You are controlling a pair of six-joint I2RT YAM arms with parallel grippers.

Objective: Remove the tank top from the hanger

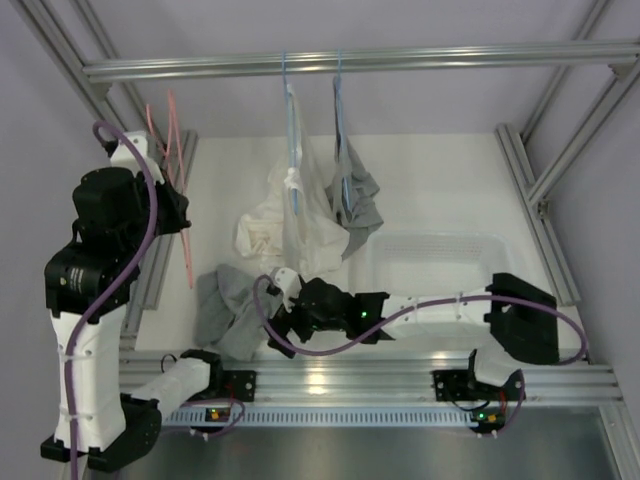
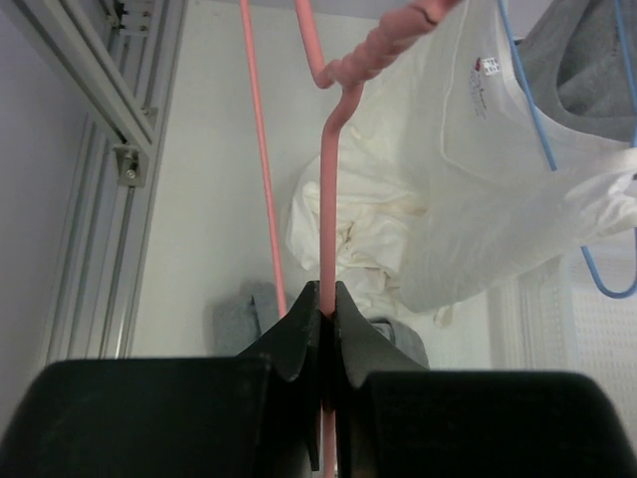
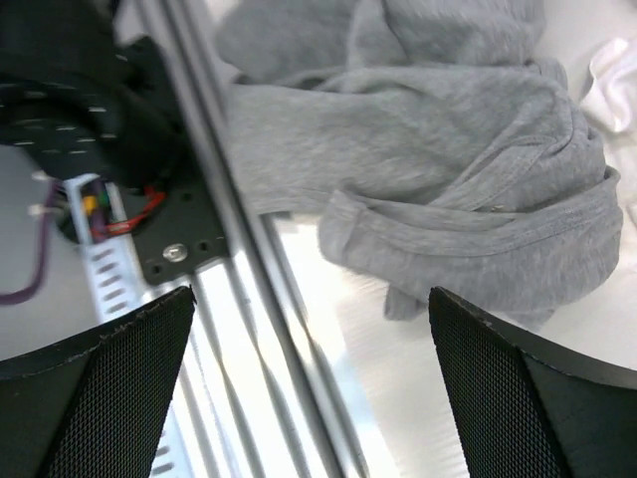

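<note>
One tank top (gray) lies ahead of right end effector.

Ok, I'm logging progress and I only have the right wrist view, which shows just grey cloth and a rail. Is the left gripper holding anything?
Observer: Yes, the left gripper is shut on the wire of a pink hanger.
Operator: Any garment on that hanger?
Observer: None that I can see. The part in view is bare wire.
Operator: What's up on the bar?
Observer: Two blue hangers hang from the overhead bar. One carries a white garment, the other a grey top.
</note>
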